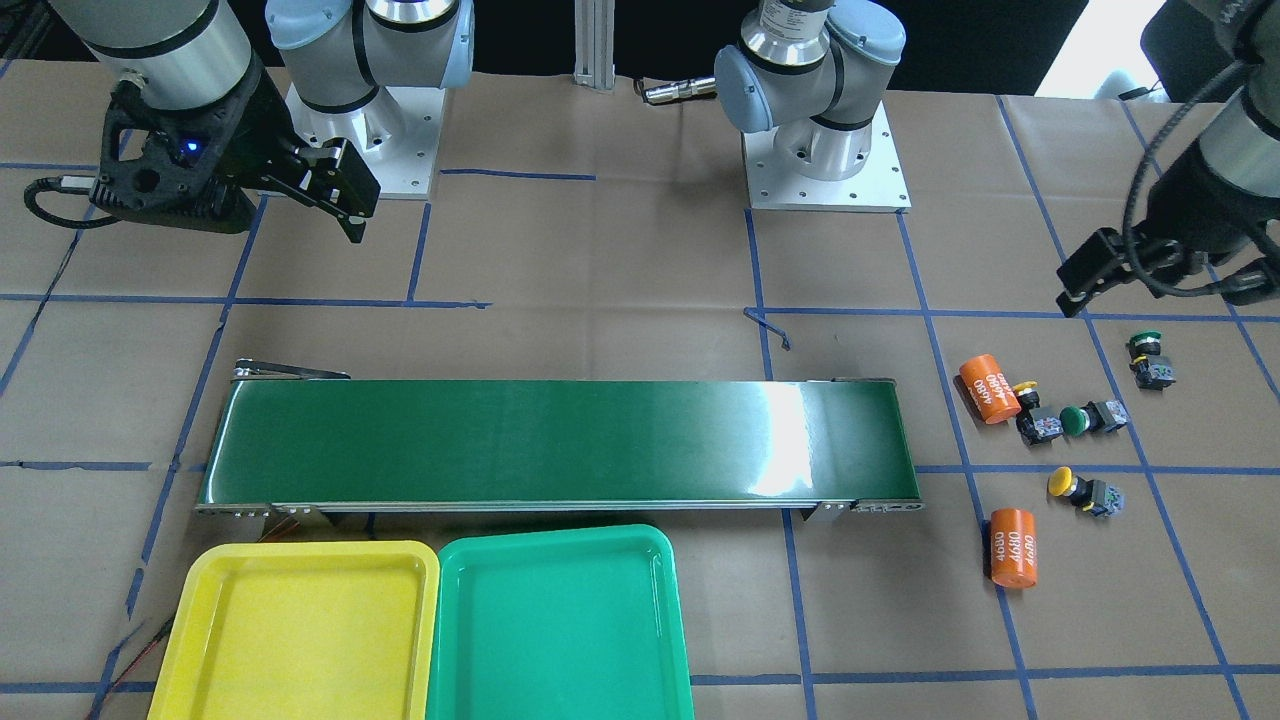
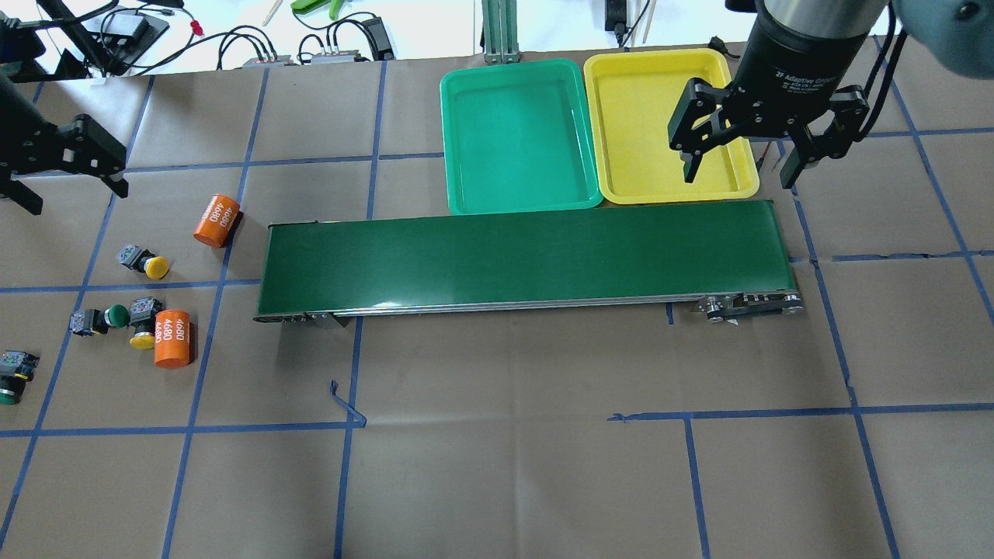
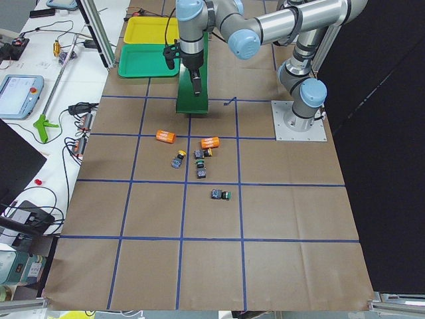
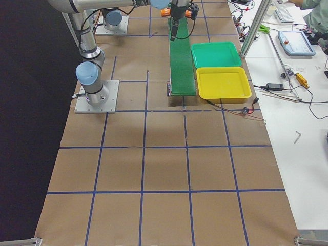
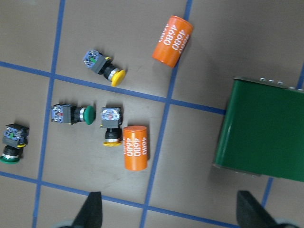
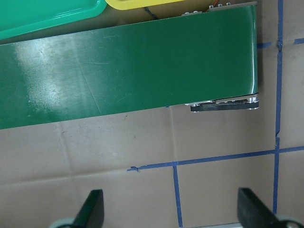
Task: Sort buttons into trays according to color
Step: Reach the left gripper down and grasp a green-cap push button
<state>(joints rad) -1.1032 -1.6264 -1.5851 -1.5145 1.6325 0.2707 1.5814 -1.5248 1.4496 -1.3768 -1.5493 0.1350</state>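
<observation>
Four buttons [image 5: 97,62] — blocky grey-black bodies, two yellow caps, two green — lie on the table [image 2: 497,466] by two orange cylinders [image 5: 135,147], well apart from the yellow tray [image 2: 637,116] and green tray [image 2: 512,132]; left hand [image 5: 168,209] and right hand [image 6: 171,209] both released

The table [image 2: 497,481], seemingly papered, bears conveyor belt [image 2: 528,252], two trays [image 2: 516,132] [image 2: 644,116], four buttons [image 2: 147,264] [image 2: 97,318] [image 2: 144,320] [image 2: 14,376], two cylinders [image 2: 217,220] [image 2: 172,338].

two yellow buttons [image 2: 145,262], two green buttons [image 2: 101,318] lying on their sides, green tray [image 2: 516,140] beside yellow tray [image 2: 644,124]
</observation>
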